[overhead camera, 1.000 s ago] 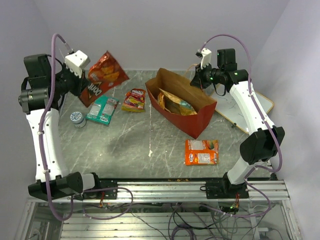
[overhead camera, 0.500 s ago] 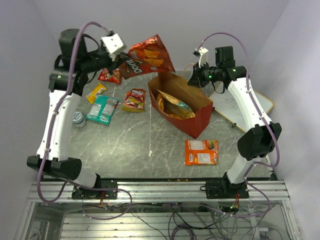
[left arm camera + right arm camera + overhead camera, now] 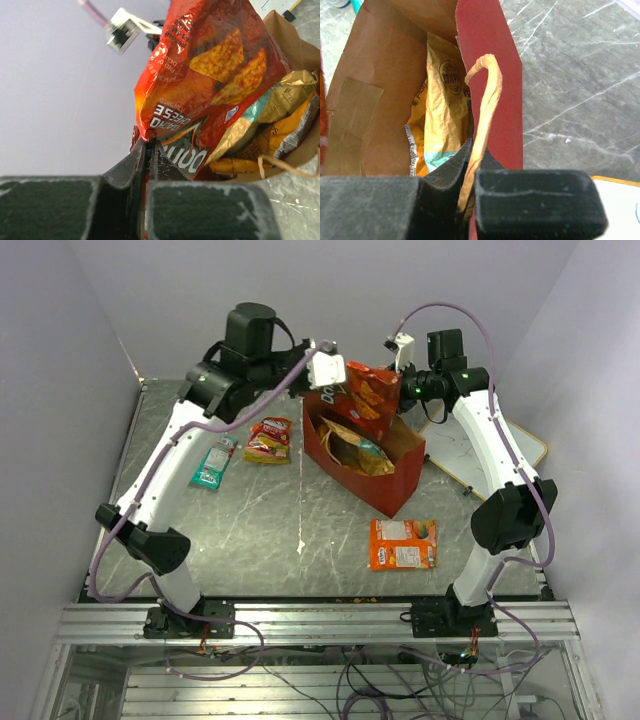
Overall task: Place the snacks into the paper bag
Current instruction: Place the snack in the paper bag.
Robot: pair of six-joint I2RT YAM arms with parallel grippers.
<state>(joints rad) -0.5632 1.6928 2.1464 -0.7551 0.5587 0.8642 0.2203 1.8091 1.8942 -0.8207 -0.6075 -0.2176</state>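
Note:
The red paper bag point(image 3: 395, 480) stands open at the table's back middle, brown inside, with a gold chip bag point(image 3: 352, 452) in it. My left gripper point(image 3: 340, 380) is shut on the red Doritos bag point(image 3: 368, 395) and holds it over the bag's far end; in the left wrist view the Doritos bag point(image 3: 210, 75) hangs above the gold packets point(image 3: 280, 115). My right gripper point(image 3: 405, 385) is shut on the bag's tan handle point(image 3: 482, 135) at the rim point(image 3: 490, 75). An orange flat pack point(image 3: 403, 543) lies in front of the bag. A small red packet point(image 3: 268, 438) and a teal packet point(image 3: 210, 462) lie to the left.
A white board point(image 3: 490, 455) with scribbles lies at the right, behind the right arm. The grey side walls close in left and right. The left arm reaches across the back left of the table.
My left gripper has swung right with the Doritos bag, from the back left to over the paper bag's far end. The right gripper has stayed on the handle.

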